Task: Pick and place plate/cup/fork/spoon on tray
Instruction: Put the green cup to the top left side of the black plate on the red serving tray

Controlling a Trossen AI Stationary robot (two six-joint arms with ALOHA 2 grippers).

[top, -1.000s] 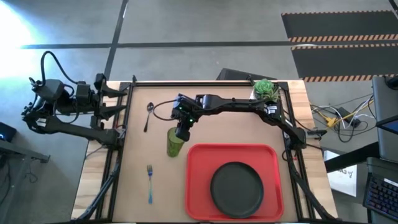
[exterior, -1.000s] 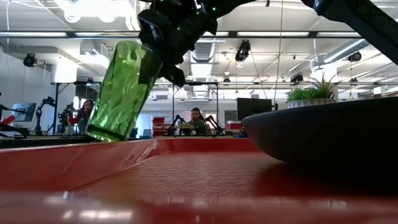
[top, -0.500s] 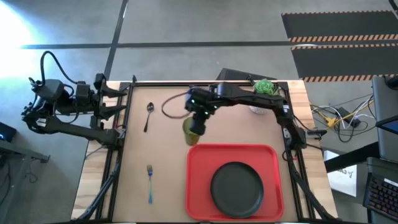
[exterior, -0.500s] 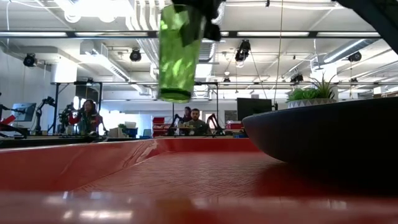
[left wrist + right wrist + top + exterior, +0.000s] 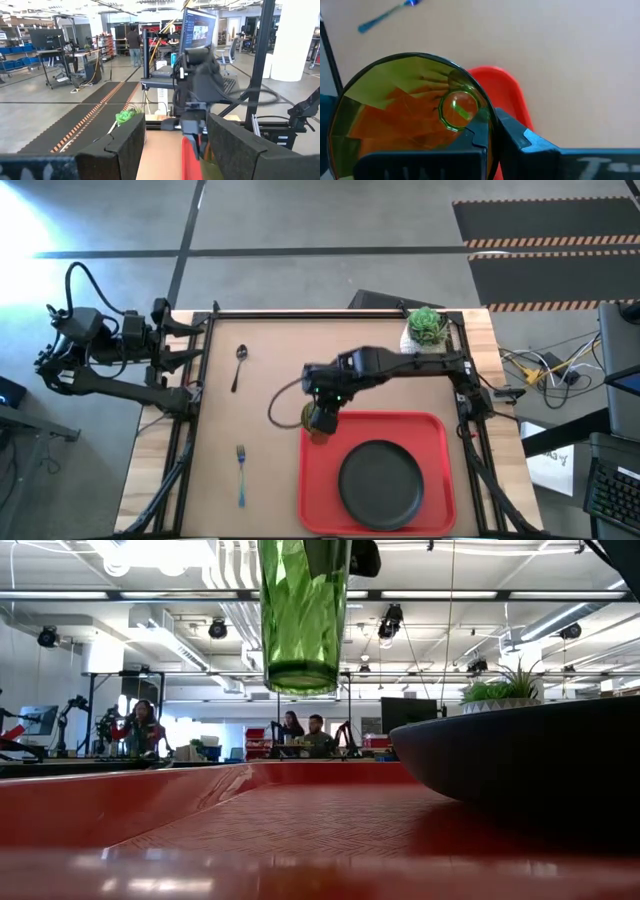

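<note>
Right claw [image 5: 322, 418] hangs above the back-left corner of the red tray [image 5: 440, 430], its fingers clamped on the rim of the green cup [image 5: 303, 612]. The cup hangs upright, its base clear of the tray floor in the low view. In the right wrist view the cup [image 5: 412, 116] fills the space just under the claw, with the tray's corner [image 5: 502, 87] showing beneath and through it. The black plate [image 5: 381, 482] sits on the tray, nearer than the claw toward the tray's middle and apart from the cup. The fork [image 5: 241, 473] lies on the surface well to the left of the claw, and the spoon [image 5: 238, 364] lies farther back on that same side. Left claw [image 5: 205, 344] waits at the surface's left edge, fingers parted and holding nothing.
</note>
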